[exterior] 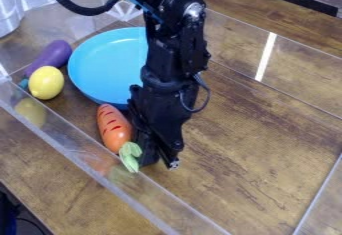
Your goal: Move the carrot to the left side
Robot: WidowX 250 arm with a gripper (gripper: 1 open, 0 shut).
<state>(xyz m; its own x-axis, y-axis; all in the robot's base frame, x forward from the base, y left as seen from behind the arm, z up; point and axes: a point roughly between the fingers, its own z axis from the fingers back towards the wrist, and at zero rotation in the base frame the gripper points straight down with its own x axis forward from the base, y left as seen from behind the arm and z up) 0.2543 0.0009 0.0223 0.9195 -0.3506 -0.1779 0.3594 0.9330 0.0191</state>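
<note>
The carrot [114,126] is a stubby orange toy with a light green leafy top. It lies on the wooden table just below the blue plate's rim, orange end up-left and leaves down-right. My black gripper [163,157] points straight down at the table. It stands right beside the leafy top, with its fingers together and shut. The leaves touch or nearly touch the fingertips. I cannot tell whether any leaf is pinched.
A blue plate [96,64] sits behind the carrot, partly hidden by the arm. A yellow oval toy [47,81] and a purple eggplant [52,54] lie at the plate's left. A low clear plastic wall [60,139] runs along the near-left table edge.
</note>
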